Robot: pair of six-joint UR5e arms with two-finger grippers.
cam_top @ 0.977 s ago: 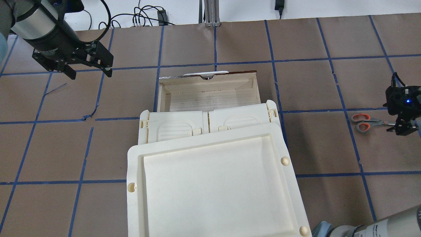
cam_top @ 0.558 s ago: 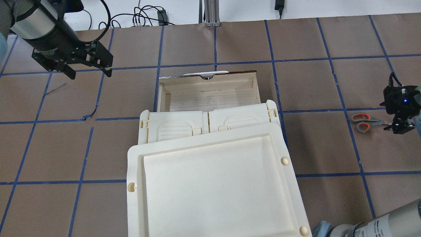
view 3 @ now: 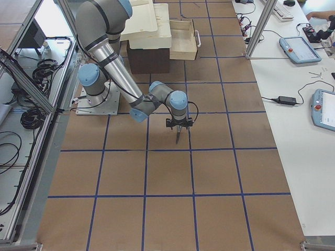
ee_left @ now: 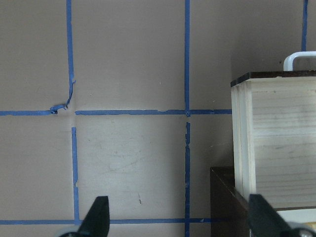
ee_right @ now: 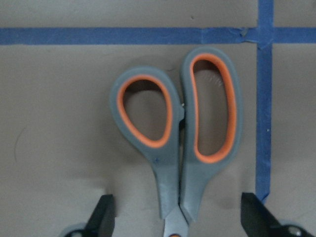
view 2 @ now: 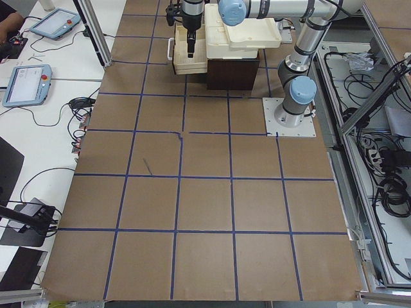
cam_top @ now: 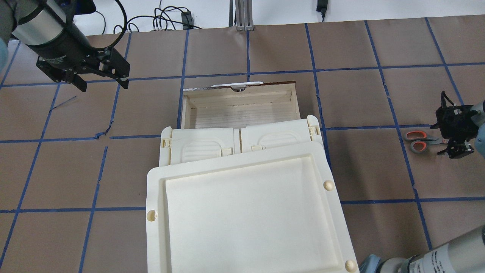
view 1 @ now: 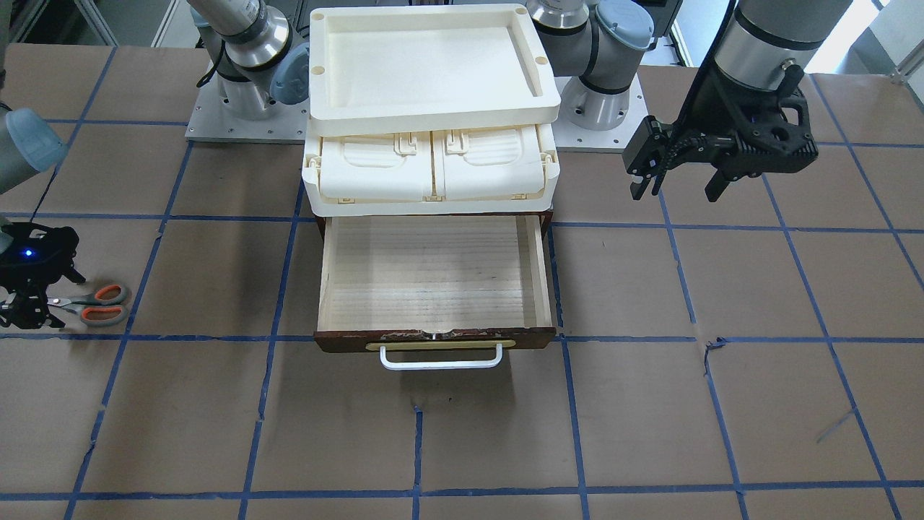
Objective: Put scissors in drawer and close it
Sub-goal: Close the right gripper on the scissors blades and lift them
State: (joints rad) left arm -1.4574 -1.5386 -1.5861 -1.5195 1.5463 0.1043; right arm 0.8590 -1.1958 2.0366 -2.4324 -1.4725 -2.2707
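Observation:
The scissors [cam_top: 418, 140], with grey handles and orange-lined loops, lie flat on the brown table at the far right, handles toward the drawer. They also show in the front view [view 1: 99, 303] and the right wrist view [ee_right: 177, 143]. My right gripper [cam_top: 451, 141] is open and low over them, a finger on each side of the shank just behind the handles. The drawer [cam_top: 182, 110] is pulled open, its pale wood inside bare, its white bar handle [view 1: 441, 361] on the dark front. My left gripper [cam_top: 102, 84] is open and empty, hovering left of the drawer.
A cream latched box [cam_top: 204, 146] sits on the dark cabinet above the drawer, with a cream tray [cam_top: 242, 212] on top of it. The drawer's wood side wall [ee_left: 276, 143] shows to the right in the left wrist view. Blue tape lines grid the table.
My right gripper has moved down closer to the scissors. The left arm and the drawer have not moved.

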